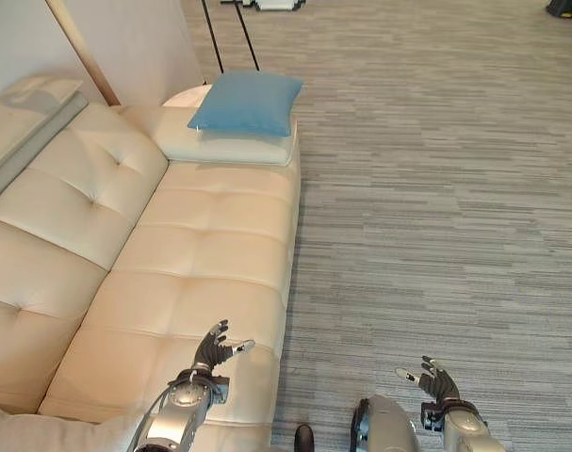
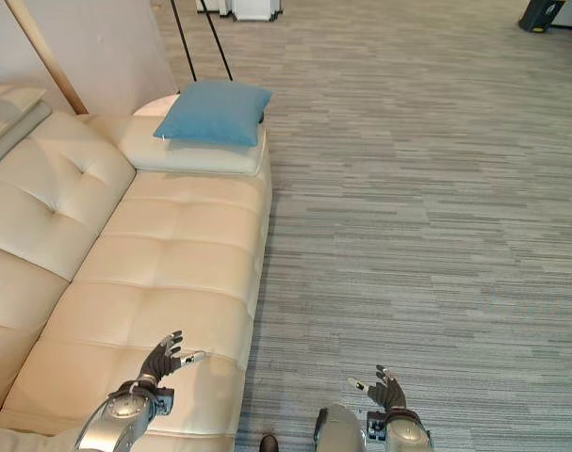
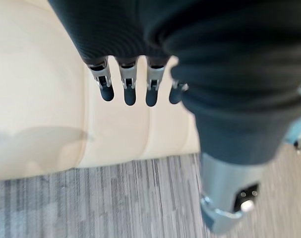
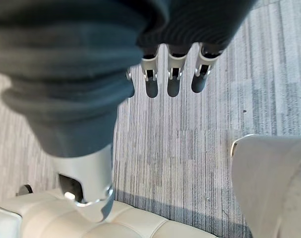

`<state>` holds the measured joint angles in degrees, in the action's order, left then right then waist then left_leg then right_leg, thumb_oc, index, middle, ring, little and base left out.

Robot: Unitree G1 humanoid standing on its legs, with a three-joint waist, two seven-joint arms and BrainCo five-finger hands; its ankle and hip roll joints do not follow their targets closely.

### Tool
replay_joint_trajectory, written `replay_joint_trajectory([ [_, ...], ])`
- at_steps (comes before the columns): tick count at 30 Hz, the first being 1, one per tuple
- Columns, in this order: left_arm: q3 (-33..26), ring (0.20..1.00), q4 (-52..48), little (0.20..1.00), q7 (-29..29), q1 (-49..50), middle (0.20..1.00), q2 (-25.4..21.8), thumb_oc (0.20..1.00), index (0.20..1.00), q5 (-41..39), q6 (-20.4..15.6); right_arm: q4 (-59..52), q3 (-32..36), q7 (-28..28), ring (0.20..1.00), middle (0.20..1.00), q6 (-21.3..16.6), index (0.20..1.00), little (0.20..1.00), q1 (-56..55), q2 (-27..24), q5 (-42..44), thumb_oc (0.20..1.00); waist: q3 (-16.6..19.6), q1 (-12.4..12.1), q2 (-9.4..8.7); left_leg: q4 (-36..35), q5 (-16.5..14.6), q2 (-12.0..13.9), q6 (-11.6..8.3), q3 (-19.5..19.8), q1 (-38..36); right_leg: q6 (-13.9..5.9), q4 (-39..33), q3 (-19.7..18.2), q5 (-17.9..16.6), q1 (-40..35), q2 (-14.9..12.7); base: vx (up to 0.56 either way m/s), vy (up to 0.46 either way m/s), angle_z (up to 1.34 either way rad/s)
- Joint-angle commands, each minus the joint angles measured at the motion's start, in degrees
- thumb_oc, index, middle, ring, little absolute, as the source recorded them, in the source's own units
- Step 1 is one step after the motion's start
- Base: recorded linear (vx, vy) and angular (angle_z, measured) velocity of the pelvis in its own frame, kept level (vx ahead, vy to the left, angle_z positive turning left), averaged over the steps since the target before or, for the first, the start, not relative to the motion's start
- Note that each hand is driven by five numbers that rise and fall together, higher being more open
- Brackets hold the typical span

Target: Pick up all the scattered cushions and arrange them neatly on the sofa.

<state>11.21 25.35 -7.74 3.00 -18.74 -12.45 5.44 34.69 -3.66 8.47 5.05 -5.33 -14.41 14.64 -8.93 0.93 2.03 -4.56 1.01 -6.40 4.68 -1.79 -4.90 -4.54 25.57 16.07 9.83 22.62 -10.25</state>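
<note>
A blue cushion lies on top of a cream cushion at the far end of the cream sofa. A grey-edged cream cushion leans on the sofa's backrest at the far left. My left hand hovers open over the near end of the seat, holding nothing. My right hand is open above the grey floor to the right of the sofa, with nothing in it. In the wrist views the left hand's fingers and the right hand's fingers hang straight.
Grey striped carpet floor spreads to the right of the sofa. A wooden strip runs up the wall behind the backrest. Thin black stand legs rise behind the far cushions. A pale cushion edge shows at the near left corner.
</note>
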Motion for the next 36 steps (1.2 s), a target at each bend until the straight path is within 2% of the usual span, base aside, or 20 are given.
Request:
replay_joint_trajectory([
  [1, -0.72, 1.0, -1.05, 1.0, 0.67, 0.17, 1.0, -0.45, 1.0, 1.0, 1.36, -1.65, -0.87, 2.34, 0.46, 1.0, 1.0, -1.69, 1.0, 1.0, 2.09, -1.32, 0.21, 1.0, -3.01, -1.0, 0.65, -0.44, -6.51, 2.95, -2.95, -0.19, -0.49, -3.64, -21.18, -1.73, -8.81, -12.51, 5.07, 0.34, -0.186, -0.27],
  [3, -0.78, 1.0, -1.21, 1.0, 1.19, 0.33, 1.0, -0.33, 1.0, 1.0, 2.91, -1.72, -1.55, 3.04, 0.72, 1.0, 1.0, -1.68, 1.0, 1.0, 1.67, -1.07, -0.02, 1.0, -2.67, -1.03, 0.28, -0.44, -7.41, 3.31, -3.87, -0.73, -1.96, -4.73, -30.57, -1.2, -12.44, -12.19, 5.77, 0.35, -0.195, -0.21],
  [5, -0.78, 1.0, -1.58, 1.0, 1.63, 0.48, 1.0, -0.41, 1.0, 1.0, 3.83, -1.92, -2.24, 3.56, 0.77, 1.0, 1.0, -1.48, 1.0, 1.0, 1.27, -0.97, -0.93, 1.0, -2.17, -0.76, 0.33, -0.44, -8.31, 3.55, -4.4, -1.02, -3.26, -5.46, -30.57, -0.72, -13.02, -11.16, 5.32, 0.42, -0.206, 0.13],
  [8, -0.44, 1.0, -0.91, 1.0, 1.47, 0.72, 1.0, 0.72, 1.0, 1.0, 3.79, -2.07, -1.66, 3.9, 0.69, 1.0, 1.0, -2.04, 1.0, 1.0, 0.82, -1.27, -0.59, 1.0, -0.83, -0.45, 0.78, -0.44, -8.84, 4.71, -5.13, -0.87, -5.91, -4.0, -30.4, 0.62, -13.83, -14.02, 5.92, 0.47, -0.242, 0.2],
  [12, -0.16, 1.0, -0.11, 1.0, 1.56, 0.34, 1.0, 1.63, 1.0, 1.0, 2.18, -1.92, -0.35, 3.56, 0.73, 1.0, 1.0, -2.12, 1.0, 1.0, 1.01, -2.26, -0.26, 1.0, 0.41, -0.06, 1.5, 5.59, -5.2, 7.02, -6.97, -0.38, -5.05, -1.89, -28.71, 0.84, -11.16, -15.78, 7.16, 0.38, -0.274, 0.01],
  [13, 0.23, 1.0, -0.22, 1.0, 1.82, 0.24, 1.0, 1.58, 1.0, 1.0, 2.15, -1.73, -0.01, 3.23, 0.51, 1.0, 1.0, -2.29, 1.0, 1.0, 1.06, -2.56, 0.43, 1.0, 0.39, -0.02, 1.3, 13.73, -1.39, 7.91, -8.36, -0.46, -3.15, -0.21, -28.41, 0.22, -9.09, -18.07, 8.3, 0.4, -0.359, 0.08],
  [15, 0.77, 1.0, -0.46, 1.0, 2.07, 0.13, 1.0, 1.52, 1.0, 1.0, 1.52, -1.52, -0.1, 2.73, 0.15, 1.0, 1.0, -2.32, 1.0, 1.0, 0.74, -3.36, 0.59, 1.0, -0.35, -0.53, 0.45, 25.31, 1.79, 7.51, -8.52, 0.46, 1.83, 1.45, -30.12, -0.9, -7.59, -21.67, 9.28, 0.42, -0.402, -0.03],
  [18, 1.22, 1.0, -0.58, 1.0, 1.87, 0.09, 1.0, 1.5, 1.0, 1.0, 1.24, -1.25, -0.51, 2.57, -0.12, 1.0, 1.0, -1.82, 1.0, 1.0, 0.35, -4.05, 0.38, 1.0, -1.64, -1.18, -0.23, 34.45, 2.28, 6.75, -7.64, 1.78, 6.26, 2.93, -30.47, -2.47, -5.44, -24.82, 10.12, 0.3, -0.243, -0.24],
  [19, 1.64, 1.0, -0.65, 1.0, 1.67, 0.07, 1.0, 1.67, 1.0, 1.0, 1.31, -1.04, -0.43, 2.45, 0.13, 1.0, 1.0, -1.45, 1.0, 1.0, 0.67, -4.29, 0.32, 1.0, -2.2, -1.62, -0.68, 33.4, -1.63, 4.0, -6.65, 3.06, 10.74, 2.71, -30.57, -3.55, -5.02, -25.88, 9.55, 0.31, -0.179, -0.33],
  [20, 1.58, 1.0, -0.93, 1.0, 1.67, 0.35, 1.0, 1.74, 1.0, 1.0, 1.02, -0.97, -0.43, 2.49, 0.06, 1.0, 1.0, -1.31, 1.0, 1.0, 0.66, -4.3, 0.56, 1.0, -2.27, -1.69, -1.03, 31.08, -3.8, 3.1, -6.04, 3.06, 12.91, 2.37, -30.57, -3.87, -4.84, -26.46, 9.18, 0.3, -0.135, -0.54],
  [23, 1.54, 1.0, -1.08, 1.0, 1.77, 0.74, 1.0, 1.52, 1.0, 1.0, 1.13, -0.89, -0.59, 2.42, 0.05, 1.0, 1.0, -1.28, 1.0, 1.0, 0.53, -4.5, 0.53, 1.0, -1.95, -1.87, -1.53, 24.88, -5.96, 2.36, -5.38, 2.76, 14.58, 1.91, -30.57, -4.33, -4.07, -27.42, 8.82, 0.18, -0.042, -0.54],
  [24, 1.64, 1.0, -1.1, 1.0, 1.75, 0.98, 1.0, 1.42, 1.0, 1.0, 1.45, -0.89, -0.56, 2.05, 0.08, 1.0, 1.0, -1.3, 1.0, 1.0, 0.32, -4.6, 0.28, 1.0, -1.69, -1.96, -1.57, 16.36, -4.25, 1.67, -5.53, 3.16, 14.39, 1.72, -30.57, -4.19, -3.75, -28.0, 8.86, 0.39, -0.047, -0.51],
  [25, 1.88, 1.0, -0.62, 1.0, 1.43, 1.07, 1.0, 1.54, 1.0, 1.0, 2.09, -0.72, 0.02, 1.38, 0.24, 1.0, 1.0, -1.27, 1.0, 1.0, 0.19, -4.79, -0.46, 1.0, -1.26, -2.05, -0.72, 5.5, 1.71, 2.18, -6.58, 5.02, 15.75, 1.86, -30.57, -4.03, -2.86, -29.36, 10.28, 0.32, -0.037, -0.36],
  [27, 1.97, 1.0, -0.52, 1.0, 1.24, 1.02, 1.0, 1.42, 1.0, 1.0, 2.28, -0.72, 0.12, 1.01, 0.2, 1.0, 1.0, -1.23, 1.0, 1.0, 0.17, -5.08, -0.86, 1.0, -1.24, -2.13, -0.43, 0.17, 4.47, 2.47, -7.26, 5.63, 15.15, 1.97, -30.57, -4.2, -2.48, -30.21, 10.71, 0.3, -0.018, -0.24],
  [28, 1.99, 1.0, 0.07, 1.0, 0.83, 0.71, 1.0, 1.6, 1.0, 1.0, 2.67, -0.76, 0.39, 0.61, 0.3, 1.0, 1.0, -1.24, 1.0, 1.0, 0.47, -5.26, -1.56, 1.0, -1.35, -1.8, -0.05, -0.44, 4.14, 2.1, -8.94, 5.43, 18.67, 2.04, -30.57, -4.16, -2.0, -31.47, 11.33, 0.29, 0.0, -0.45],
  [29, 1.98, 1.0, 0.1, 1.0, 0.82, 0.69, 1.0, 1.6, 1.0, 1.0, 2.67, -0.78, 0.4, 0.61, 0.3, 1.0, 1.0, -1.24, 1.0, 1.0, 0.49, -5.26, -1.56, 1.0, -1.3, -1.84, -0.1, -0.44, 4.11, 2.08, -8.94, 5.38, 18.7, 2.03, -30.57, -4.21, -1.97, -31.43, 11.28, 0.44, 0.052, -0.34],
  [30, 1.46, 1.0, 0.55, 1.0, 0.56, 0.78, 1.0, 1.7, 1.0, 1.0, 2.42, -0.78, 0.74, 0.62, 0.26, 1.0, 1.0, -1.07, 1.0, 1.0, 1.01, -5.39, -1.86, 1.0, -1.21, -1.65, -0.13, -0.44, 5.05, 2.97, -9.73, 2.22, 19.66, 1.83, -30.57, -4.79, -1.08, -33.67, 11.53, 0.26, 0.045, 0.09],
  [31, 1.45, 1.0, 0.55, 1.0, 0.56, 0.79, 1.0, 1.7, 1.0, 1.0, 2.42, -0.77, 0.74, 0.62, 0.26, 1.0, 1.0, -1.06, 1.0, 1.0, 1.01, -5.39, -1.86, 1.0, -1.28, -1.78, -0.18, -0.44, 5.02, 2.99, -9.73, 2.06, 19.56, 1.82, -30.57, -4.94, -1.08, -33.73, 11.48, 0.62, 0.128, -0.06],
  [32, 0.7, 1.0, 0.24, 1.0, 0.67, 1.96, 1.0, 1.88, 1.0, 1.0, 1.87, -0.73, 0.43, 0.75, -0.36, 1.0, 1.0, -0.57, 1.0, 1.0, 0.92, -5.05, -2.31, 1.0, -0.59, -2.44, -0.45, -0.44, 5.69, 4.18, -9.14, -0.92, 17.57, 1.38, -30.57, -5.77, 0.44, -36.41, 11.25, 0.36, 0.083, -0.26],
  [36, 0.91, 1.0, 0.86, 1.0, 0.76, 2.55, 1.0, 1.89, 1.0, 1.0, 1.62, -0.47, 0.5, 0.55, -0.55, 1.0, 1.0, -0.45, 1.0, 1.0, 0.27, -4.2, -3.04, 1.0, 1.41, -2.34, -1.22, -0.44, 6.93, 4.1, -7.97, -2.53, 16.27, 0.33, -30.57, -5.45, 0.9, -38.26, 9.54, 0.53, 0.146, -0.44],
])
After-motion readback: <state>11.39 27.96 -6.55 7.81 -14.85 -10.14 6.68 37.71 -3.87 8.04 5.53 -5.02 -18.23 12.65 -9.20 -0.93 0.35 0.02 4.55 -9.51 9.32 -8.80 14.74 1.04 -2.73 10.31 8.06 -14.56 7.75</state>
